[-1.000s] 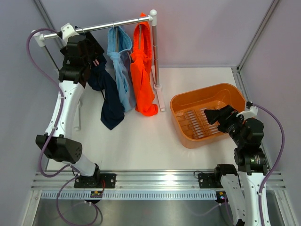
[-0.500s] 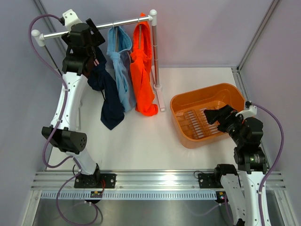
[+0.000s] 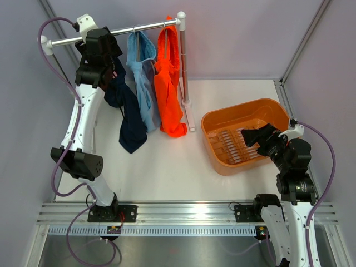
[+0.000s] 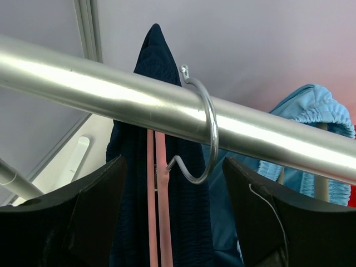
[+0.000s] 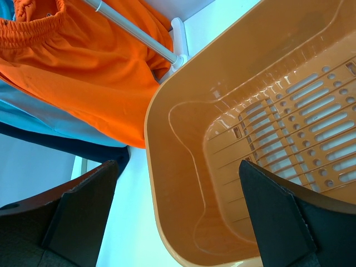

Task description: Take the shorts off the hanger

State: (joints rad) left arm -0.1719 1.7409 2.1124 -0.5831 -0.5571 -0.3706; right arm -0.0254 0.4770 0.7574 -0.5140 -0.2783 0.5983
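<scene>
left gripper [image 4: 172, 167] stands wide open, holding nothing, set just under the rail [image 4: 83, 83], apparently to straddle the hook [image 4: 207, 128]. navy shorts [image 4: 133, 167] hang directly ahead between its fingers, with blue shorts [image 4: 311, 105] and orange shorts [image 3: 169, 94] alongside. right gripper [image 5: 175, 167], open and empty, hovers over the basket [image 5: 150, 128].
</scene>
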